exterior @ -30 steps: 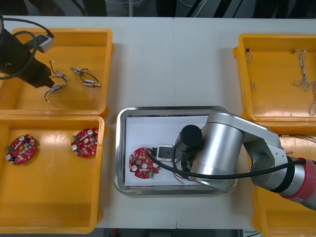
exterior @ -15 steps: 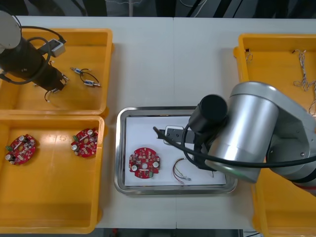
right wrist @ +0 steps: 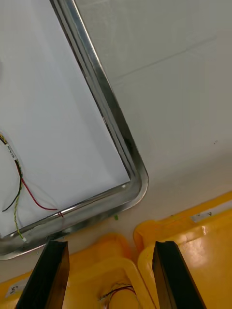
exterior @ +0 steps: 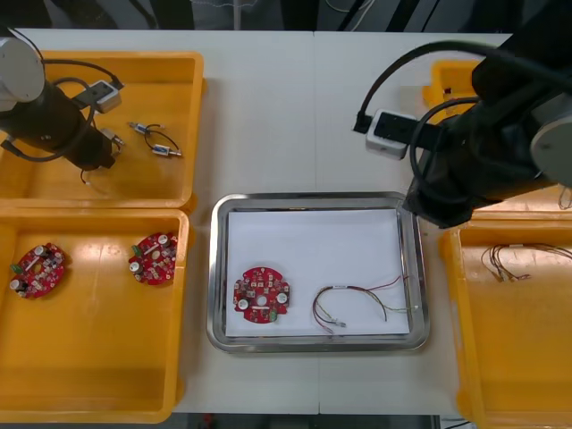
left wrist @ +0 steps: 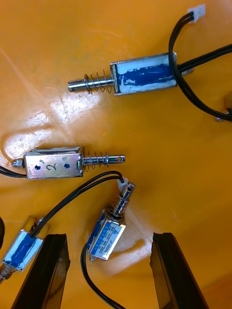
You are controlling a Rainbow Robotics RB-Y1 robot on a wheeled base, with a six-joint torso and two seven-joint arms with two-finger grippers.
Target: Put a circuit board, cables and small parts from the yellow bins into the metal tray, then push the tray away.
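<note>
The metal tray (exterior: 217,268), white inside, holds a round red circuit board (exterior: 261,295) and a red and yellow cable (exterior: 357,302). My right arm (exterior: 456,170) is raised beside the tray's right rim. My right gripper (right wrist: 110,277) is open with nothing between its fingers. It hangs over the gap between the two right bins, past a tray corner (right wrist: 133,169). My left gripper (left wrist: 107,273) is open low inside the far-left yellow bin (exterior: 179,71). One small metal part (left wrist: 108,231) lies between its fingers and others (left wrist: 140,79) lie beyond.
The near-left bin (exterior: 89,375) holds two more circuit boards (exterior: 37,268) (exterior: 152,257). More red and yellow cables (exterior: 509,261) lie in the near-right bin (exterior: 518,357). Small metal parts (exterior: 156,143) lie in the far-left bin. The far-right bin (exterior: 465,125) is partly behind my right arm.
My right arm has lifted out of the tray and swung right and away, leaving the red and yellow cable there. My left gripper has edged sideways over the small parts.
</note>
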